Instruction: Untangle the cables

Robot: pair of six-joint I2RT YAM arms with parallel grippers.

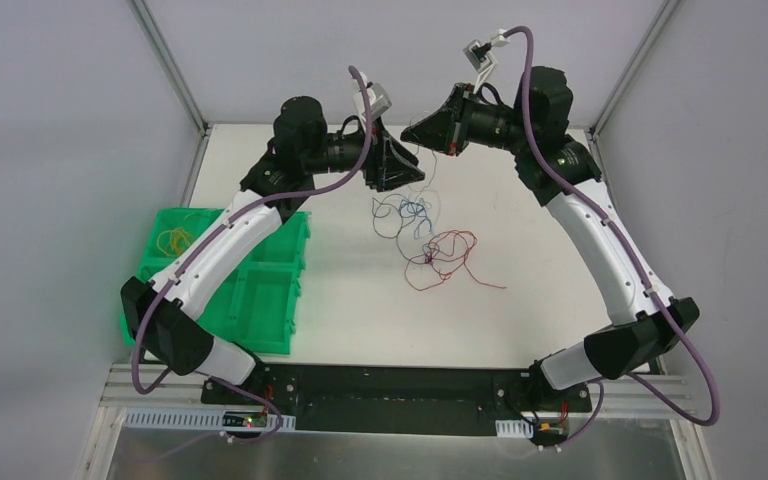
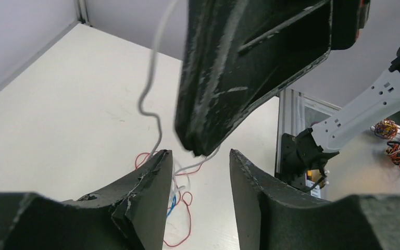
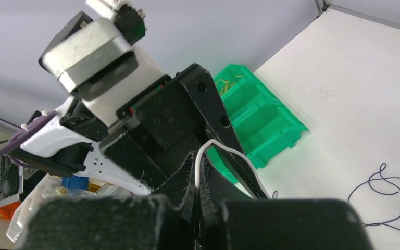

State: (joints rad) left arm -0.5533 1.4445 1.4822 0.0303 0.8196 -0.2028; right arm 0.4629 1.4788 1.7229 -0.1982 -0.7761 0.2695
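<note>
Green bin (image 1: 295,290): sitting at your near left, carrying a bunch of yellow cable (image 1: 173,239) in its far-left compartment. I am reading that colour as already sorted. The other compartments are showing no wire that I can make out.
Red cable (image 1: 450,250): lying in loose loops on the table past the bin, near the middle, knotting with something darker at its left side. You are not yet freeing this one.
Blue cable (image 1: 415,210): lying just beyond the red, crossing a purple cable (image 1: 385,215) in one small heap. Both are waiting to be separated.
White cable (image 3: 224,151): hanging from above, running down between the two grippers towards the heap. Its lower end seems to be trailing into the blue and red loops, so I am judging it only partly drawn out.
Left gripper (image 2: 199,156): standing partly open just under the other tool's tip, clasping nothing, with the white strand passing through its gap.
Right gripper (image 3: 197,172): pinching tight on the white cable, a short loop poking out above the fingers.
Progress: you are sitting early to midway, with one colour binned, one in hand, and red, blue and purple remaining.
</note>
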